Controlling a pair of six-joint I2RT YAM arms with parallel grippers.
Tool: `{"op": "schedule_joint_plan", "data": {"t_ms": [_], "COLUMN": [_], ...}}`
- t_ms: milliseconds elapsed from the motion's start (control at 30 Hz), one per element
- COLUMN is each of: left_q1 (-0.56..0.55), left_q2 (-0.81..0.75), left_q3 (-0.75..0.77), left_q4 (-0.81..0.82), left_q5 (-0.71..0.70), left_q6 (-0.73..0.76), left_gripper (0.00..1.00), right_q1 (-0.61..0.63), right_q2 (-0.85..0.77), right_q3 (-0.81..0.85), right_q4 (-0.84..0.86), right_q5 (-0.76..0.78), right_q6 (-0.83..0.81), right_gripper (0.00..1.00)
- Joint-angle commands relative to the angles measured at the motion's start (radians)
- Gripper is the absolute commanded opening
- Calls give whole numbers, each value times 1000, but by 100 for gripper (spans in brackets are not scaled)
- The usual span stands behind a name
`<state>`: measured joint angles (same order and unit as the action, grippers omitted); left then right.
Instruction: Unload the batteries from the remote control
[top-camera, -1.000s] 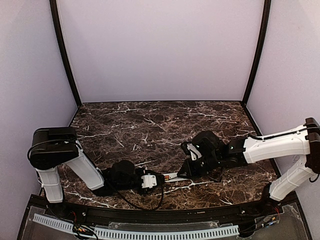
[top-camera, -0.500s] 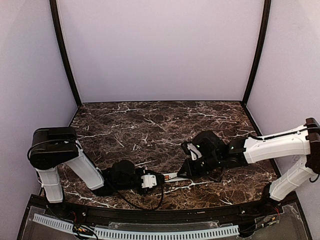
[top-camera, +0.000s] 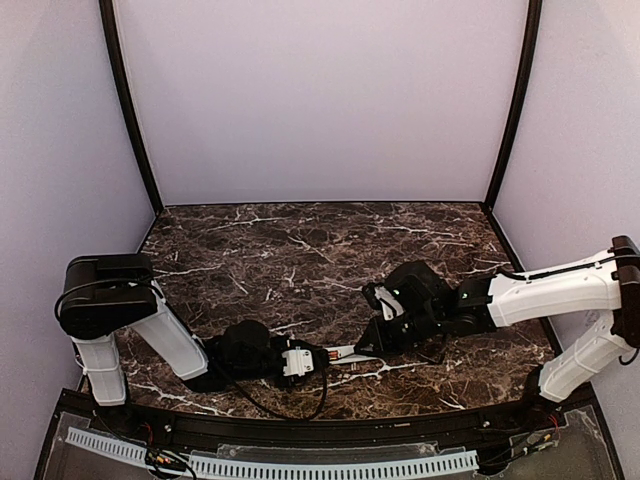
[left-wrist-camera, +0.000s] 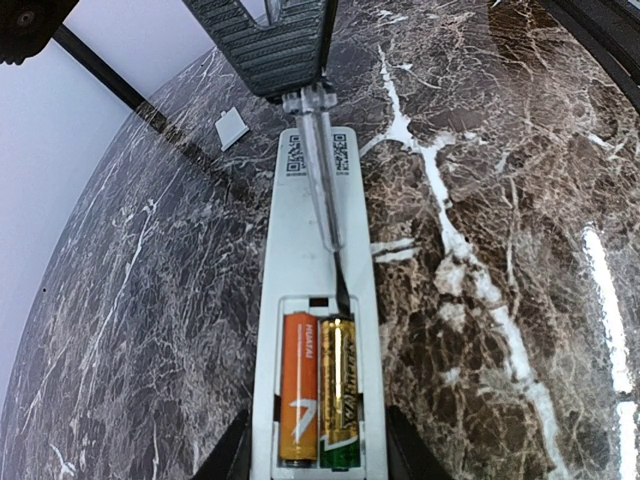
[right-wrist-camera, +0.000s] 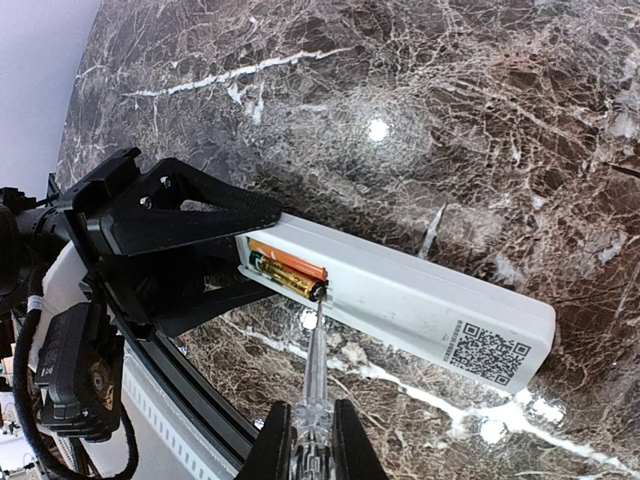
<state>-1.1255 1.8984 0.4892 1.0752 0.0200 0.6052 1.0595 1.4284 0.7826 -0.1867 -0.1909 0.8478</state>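
The white remote control (left-wrist-camera: 315, 250) lies back side up, and my left gripper (left-wrist-camera: 318, 447) is shut on its near end, one black finger on each side. In the open recess sit two batteries side by side, one orange (left-wrist-camera: 299, 385) and one gold with a green end (left-wrist-camera: 340, 390). My right gripper (right-wrist-camera: 312, 440) is shut on a thin clear-handled stick (right-wrist-camera: 314, 370). Its dark tip touches the far end of the gold battery (right-wrist-camera: 290, 278). In the top view both grippers meet over the remote control (top-camera: 342, 353) near the table's front edge.
A small flat white cover piece (left-wrist-camera: 231, 127) lies on the marble table (left-wrist-camera: 500, 250) beyond the remote, to the left. The black front rail (right-wrist-camera: 190, 400) runs close under the left gripper. Lilac walls (top-camera: 320, 100) enclose the table on three sides.
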Motion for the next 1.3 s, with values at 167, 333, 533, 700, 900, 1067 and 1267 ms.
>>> {"op": "schedule_joint_plan", "data": {"t_ms": [167,333,533,700,900,1067,1267], "left_q1": [-8,-8,-8,-9,-8,-8,-8], "left_q2": [2,2,3,4,3,4,4], "left_q3": [39,40,44,43,45,45,45], "left_q4": [11,6,-1,-1,-6,-7,-8], "left_q5": [35,36,38,35,36,36,34], "left_q6": [-2,-2,-1,-1,-1,-1,-1], "left_gripper": [0,0,0,0,0,0,0], "right_q1": [23,23,25,26,28,30,31], "right_q2": [-30,-35,-37,-35,-38,-35,-32], "right_q3": [66,78,101,104,107,109,109], "right_q4": [253,245,234,229,229,217,207], "right_q5": [-168,-169,-174,-173,-170,-162,-155], "right_q6": [3,4,0,0,2,0,1], "right_gripper": [0,0,0,0,0,0,0]}}
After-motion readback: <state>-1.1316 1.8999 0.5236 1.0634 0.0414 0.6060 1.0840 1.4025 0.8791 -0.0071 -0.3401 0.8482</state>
